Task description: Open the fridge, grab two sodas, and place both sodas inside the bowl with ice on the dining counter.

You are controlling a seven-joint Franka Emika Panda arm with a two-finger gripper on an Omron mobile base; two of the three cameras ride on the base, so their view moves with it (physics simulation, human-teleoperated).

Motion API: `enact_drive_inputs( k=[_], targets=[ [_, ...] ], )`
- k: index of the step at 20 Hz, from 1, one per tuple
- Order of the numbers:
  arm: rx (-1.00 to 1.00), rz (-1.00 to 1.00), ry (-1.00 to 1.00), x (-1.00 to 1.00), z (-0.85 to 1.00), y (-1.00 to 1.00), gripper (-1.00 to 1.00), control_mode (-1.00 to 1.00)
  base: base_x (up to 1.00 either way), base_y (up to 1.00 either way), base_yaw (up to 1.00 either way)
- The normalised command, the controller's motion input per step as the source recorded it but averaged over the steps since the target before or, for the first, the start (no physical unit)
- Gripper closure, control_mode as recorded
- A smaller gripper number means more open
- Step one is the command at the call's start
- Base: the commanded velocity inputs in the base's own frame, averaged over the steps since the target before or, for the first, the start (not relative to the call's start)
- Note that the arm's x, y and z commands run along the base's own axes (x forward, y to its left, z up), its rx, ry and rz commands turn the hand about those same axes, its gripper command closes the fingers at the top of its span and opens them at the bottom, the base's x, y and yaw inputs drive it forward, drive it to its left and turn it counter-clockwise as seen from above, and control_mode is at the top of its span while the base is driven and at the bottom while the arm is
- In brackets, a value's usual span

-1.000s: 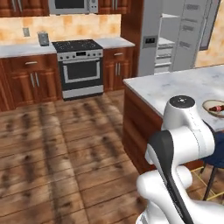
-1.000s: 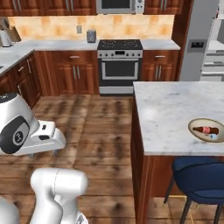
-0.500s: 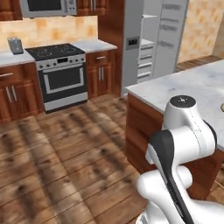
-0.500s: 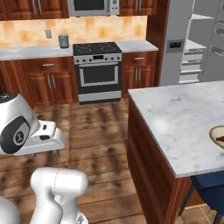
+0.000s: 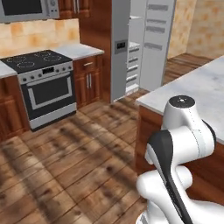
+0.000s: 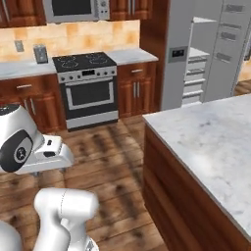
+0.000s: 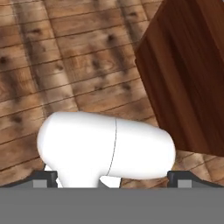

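The grey fridge (image 5: 119,52) stands at the back with the dark dispenser panel on its shut left door. Its right door (image 5: 156,41) is swung open and grey shelves (image 6: 195,66) show inside. At the right lies the dining counter (image 6: 211,142), a white marble slab on a reddish wood base (image 7: 188,74). My gripper (image 7: 112,180) points down at the wooden floor beside that base; its dark fingertips (image 7: 44,177) stand far apart with nothing held between them. The bowl with ice and the sodas are out of view.
A steel stove (image 5: 43,85) (image 6: 89,90) sits in the reddish-brown cabinets at the back left, with a microwave (image 6: 73,7) above it. Open wooden floor (image 5: 83,148) lies between the stove, the fridge and the island corner (image 5: 142,103).
The whole picture has shifted as the base moved: stove and fridge slid left and grew larger. The bowl holding a bottle left the right edge. The arm keeps its folded pose.
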Motion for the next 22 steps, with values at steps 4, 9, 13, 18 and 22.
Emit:
enact_drive_inputs(
  k=[4,9,13,18,22],
  targets=[
    [0.0,0.0,0.0,0.0,0.0,0.0,-1.0,1.0,0.85,0.8,-0.39],
    [0.0,0.0,0.0,0.0,0.0,0.0,-1.0,1.0,0.84,0.79,-0.38],
    [0.0,0.0,0.0,0.0,0.0,0.0,-1.0,1.0,0.84,0.82,-0.36],
    [0.0,0.0,0.0,0.0,0.0,0.0,-1.0,1.0,0.82,0.81,-0.35],
    [0.0,0.0,0.0,0.0,0.0,0.0,-1.0,1.0,0.83,0.79,-0.35]
  ],
)
